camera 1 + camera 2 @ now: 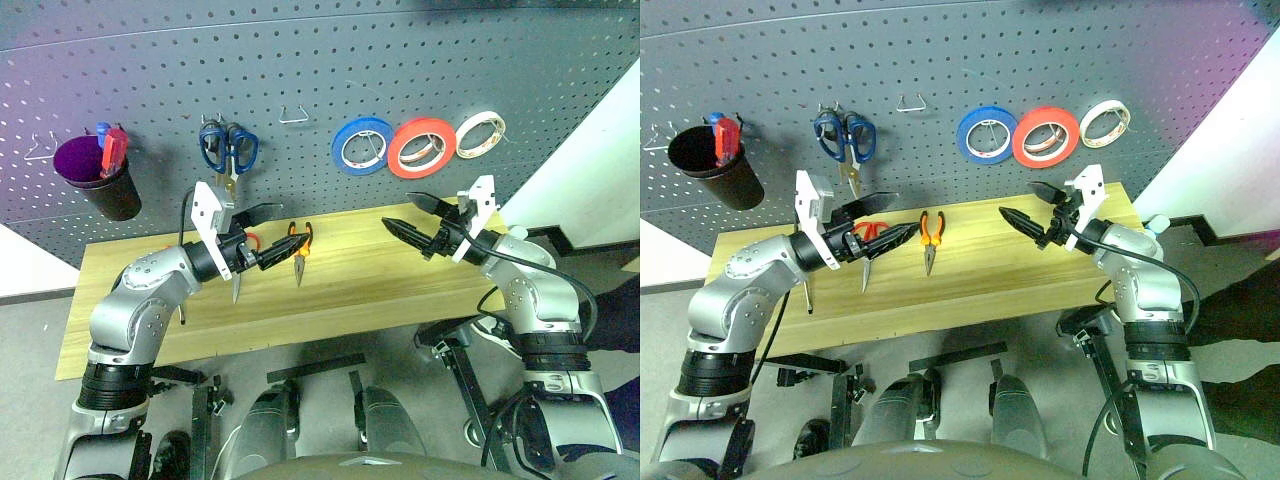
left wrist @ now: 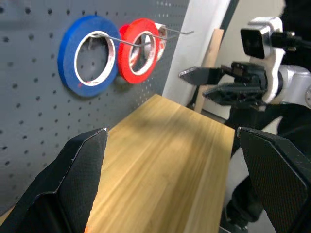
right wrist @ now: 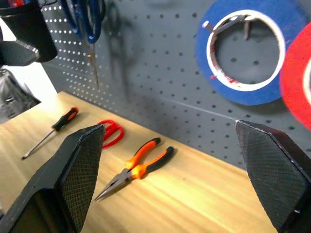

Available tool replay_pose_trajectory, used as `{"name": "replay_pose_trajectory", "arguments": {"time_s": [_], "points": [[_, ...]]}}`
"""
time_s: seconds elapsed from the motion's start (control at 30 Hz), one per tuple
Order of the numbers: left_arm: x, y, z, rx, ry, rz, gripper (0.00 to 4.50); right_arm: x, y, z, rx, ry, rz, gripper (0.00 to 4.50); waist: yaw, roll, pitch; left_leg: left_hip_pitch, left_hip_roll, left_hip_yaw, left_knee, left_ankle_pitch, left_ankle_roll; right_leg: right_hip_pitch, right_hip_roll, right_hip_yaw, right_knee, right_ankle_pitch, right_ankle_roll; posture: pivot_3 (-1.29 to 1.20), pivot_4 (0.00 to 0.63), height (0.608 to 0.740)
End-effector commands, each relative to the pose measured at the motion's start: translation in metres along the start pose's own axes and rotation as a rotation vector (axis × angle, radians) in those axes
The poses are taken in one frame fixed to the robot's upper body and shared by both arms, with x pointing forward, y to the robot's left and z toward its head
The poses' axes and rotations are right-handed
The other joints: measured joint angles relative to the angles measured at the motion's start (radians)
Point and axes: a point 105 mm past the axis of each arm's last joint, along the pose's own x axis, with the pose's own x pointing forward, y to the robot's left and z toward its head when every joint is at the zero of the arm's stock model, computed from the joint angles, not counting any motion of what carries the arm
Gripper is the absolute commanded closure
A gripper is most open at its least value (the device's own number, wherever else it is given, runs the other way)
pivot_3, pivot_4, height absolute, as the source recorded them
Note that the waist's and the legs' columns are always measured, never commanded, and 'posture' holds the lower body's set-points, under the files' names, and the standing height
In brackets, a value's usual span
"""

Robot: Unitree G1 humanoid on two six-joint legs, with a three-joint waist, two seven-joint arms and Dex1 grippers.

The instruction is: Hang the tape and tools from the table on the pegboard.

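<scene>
Up left on the pegboard [image 1: 300, 60]: a black cup [image 1: 105, 185] holding red and blue handles. Red tape [image 1: 421, 146] hung between blue roll [image 1: 361, 145] and cream roll [image 1: 480, 134]. On the plank table [image 1: 400, 290]: pliers [image 1: 299, 250], red scissors [image 1: 868, 240], screwdriver [image 3: 51, 132]. Left gripper [image 1: 270, 235] over the scissors, jaws wide, empty; right gripper [image 1: 412, 215] likewise.

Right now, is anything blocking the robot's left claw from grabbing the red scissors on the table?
Nothing visible does. The open left gripper hovers right over the red scissors, which lie flat on the table. The pliers lie beside them, apart, and the screwdriver lies on their other side.
</scene>
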Motion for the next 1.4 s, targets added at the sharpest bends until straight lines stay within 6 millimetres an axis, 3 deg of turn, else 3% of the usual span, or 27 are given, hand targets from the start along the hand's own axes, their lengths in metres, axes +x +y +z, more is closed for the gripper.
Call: {"name": "replay_pose_trajectory", "arguments": {"time_s": [0.03, 0.33, 0.6, 0.73, 1.0, 1.27, 1.4], "points": [[-0.008, -0.003, 0.011, 0.030, -0.036, 0.011, 0.00, 0.013, 0.009, 0.002, -0.026, -0.021, 0.024, 0.02, -0.001, 0.000, 0.000, 0.000, 0.000, 0.000, -0.001, 0.000, 0.000, 0.000, 0.000, 0.000, 0.000, 0.000, 0.000, -0.08, 0.205, 0.740], [-0.032, -0.003, 0.015, 0.063, 0.008, 0.072, 0.00, 0.049, 0.005, -0.011, 0.022, -0.040, -0.041, 0.02, 0.007, 0.000, 0.000, 0.000, 0.000, 0.000, -0.003, 0.000, 0.000, -0.002, 0.000, 0.000, 0.000, 0.000, 0.000, 0.00, 0.223, 0.740], [-0.060, -0.004, 0.017, 0.072, 0.045, 0.165, 0.00, 0.072, 0.018, -0.038, 0.002, 0.021, -0.049, 0.02, 0.031, 0.000, 0.001, 0.000, 0.000, 0.000, -0.006, 0.001, -0.001, -0.005, -0.001, 0.000, -0.001, 0.000, -0.001, 0.07, 0.251, 0.740], [-0.068, -0.008, 0.014, 0.065, 0.060, 0.195, 0.00, 0.082, 0.023, -0.042, 0.005, 0.028, -0.037, 0.02, 0.047, 0.000, 0.003, 0.000, 0.000, 0.000, -0.006, 0.000, -0.001, -0.007, -0.001, 0.000, -0.002, 0.000, -0.001, 0.10, 0.263, 0.740], [-0.078, -0.016, 0.013, 0.050, 0.064, 0.244, 0.00, 0.097, 0.035, -0.049, 0.035, 0.028, -0.005, 0.02, 0.060, 0.000, 0.006, 0.000, 0.001, 0.000, -0.009, 0.000, -0.001, -0.008, -0.001, 0.000, -0.005, 0.000, -0.002, 0.14, 0.281, 0.740], [-0.086, -0.021, 0.015, 0.048, 0.079, 0.271, 0.00, 0.110, 0.037, -0.082, -0.002, 0.182, -0.062, 0.02, 0.058, 0.001, 0.009, 0.000, 0.002, 0.000, -0.016, 0.000, -0.001, -0.007, 0.000, 0.000, -0.016, 0.003, -0.006, 0.17, 0.298, 0.740], [-0.089, -0.023, 0.015, 0.048, 0.086, 0.277, 0.00, 0.119, 0.037, -0.085, 0.034, 0.196, -0.104, 0.02, 0.060, 0.000, 0.016, 0.000, 0.002, 0.000, -0.022, 0.001, -0.003, -0.007, 0.000, 0.000, -0.017, 0.003, -0.006, 0.18, 0.303, 0.740]]}}
